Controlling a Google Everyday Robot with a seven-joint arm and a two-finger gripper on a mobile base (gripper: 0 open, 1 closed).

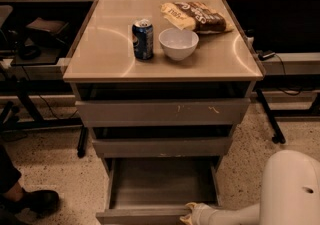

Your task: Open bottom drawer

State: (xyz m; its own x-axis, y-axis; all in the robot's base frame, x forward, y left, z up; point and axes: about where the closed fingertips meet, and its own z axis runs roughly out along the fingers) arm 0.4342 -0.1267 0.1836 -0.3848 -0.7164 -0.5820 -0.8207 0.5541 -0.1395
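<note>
one bottom drawer [160, 184] pulled out, gripper [191, 214] at its front lip, clamped or not cannot tell

Plain grey bottom drawer [160, 186], tray same grey; top drawer [160, 112] grey with pale scratch marks. Blue soda can [143, 40], white bowl [178, 44], brown-and-tan chip bag [196, 16] on beige table [105, 54]. Cream hand [192, 214] at the bottom drawer's front edge; floor [55, 159] speckled.

Tool [192, 214] seemingly at bottom drawer [144, 216] front
</note>
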